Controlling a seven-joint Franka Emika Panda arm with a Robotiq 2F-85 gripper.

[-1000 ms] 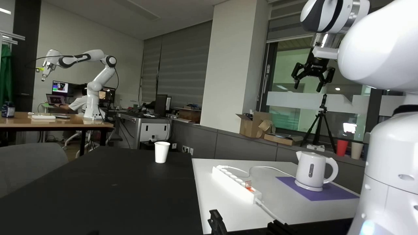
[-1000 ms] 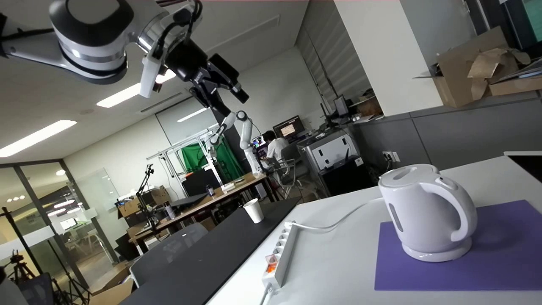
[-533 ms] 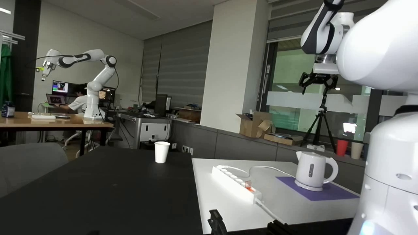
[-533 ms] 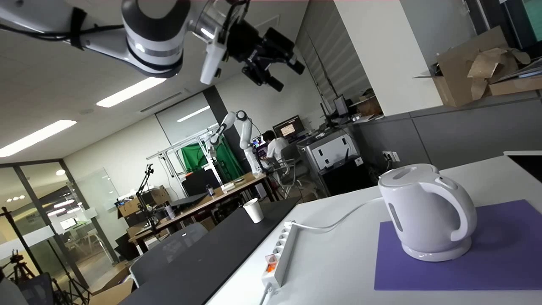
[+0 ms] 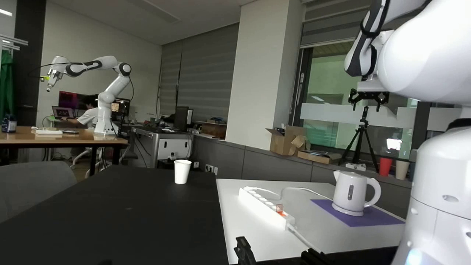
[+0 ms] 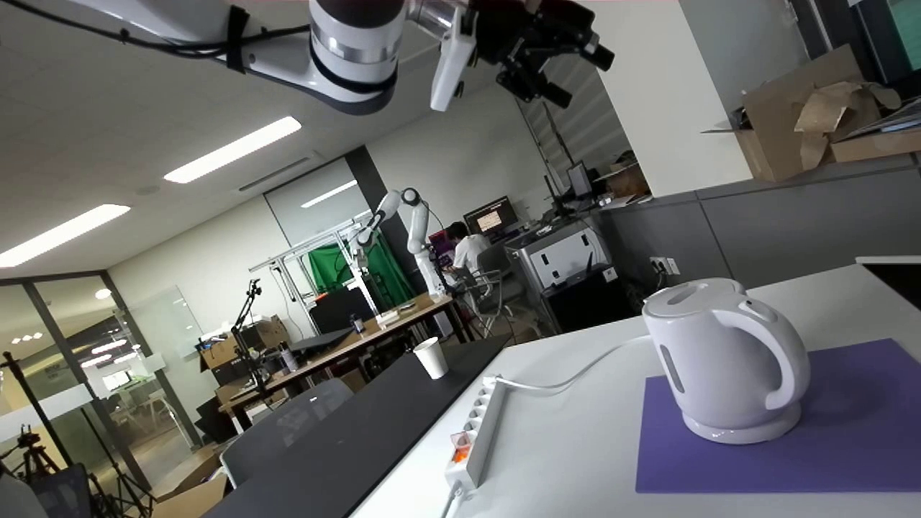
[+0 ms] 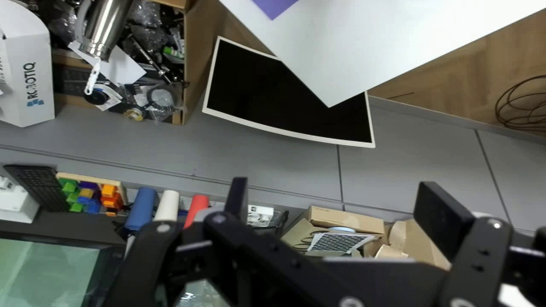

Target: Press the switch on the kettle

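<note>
- Kettle (image 6: 719,374) stood upright on a purple sheet (image 6: 727,471), likely laid there to fix its place; the body was rounded, glossy, apparently plastic. Its switch could not be told for certain.
- Gripper (image 7: 338,204) hung high above the white table (image 6: 575,446), jaws wide with nothing between them, perhaps for want of anything to grasp.
- Power strip (image 6: 483,432) lay beyond, presumably to feed the kettle through its slim cord (image 6: 552,390).
- Cup (image 6: 432,358), tapered and paper-looking, stood well apart on the dark table (image 6: 345,453).

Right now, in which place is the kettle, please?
The kettle stands on the purple sheet, right of the power strip in both exterior views.
</note>
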